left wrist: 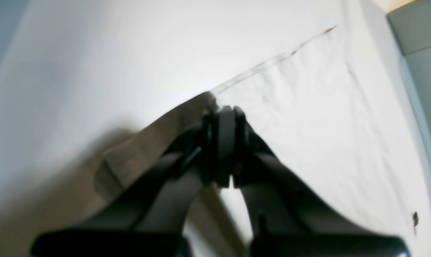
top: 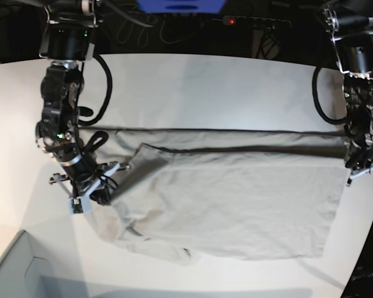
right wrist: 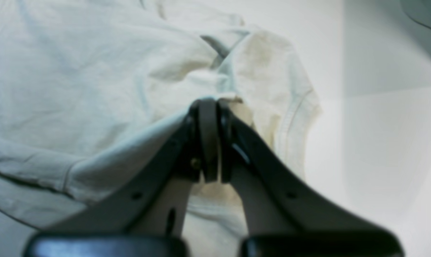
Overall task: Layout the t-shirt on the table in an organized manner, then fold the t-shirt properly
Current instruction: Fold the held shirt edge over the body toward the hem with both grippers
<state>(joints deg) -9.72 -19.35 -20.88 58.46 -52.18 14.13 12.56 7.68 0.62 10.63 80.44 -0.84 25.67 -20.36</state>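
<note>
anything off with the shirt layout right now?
Yes. The t-shirt lies mostly flat, but its end by the right gripper is bunched, a sleeve crumpled beneath. A yellowish stain shows on the fabric there in the right wrist view. Both grippers pinch fabric; left gripper.

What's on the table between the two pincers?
In the base view, the t-shirt stretches between them: the left pincer pinches one end, the right pincer the other. Its pulled edge runs straight across the table.

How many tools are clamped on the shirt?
2. Right tool grips the bunched sleeve end; left tool grips the shirt at the opposite corner, just above the table.
</note>
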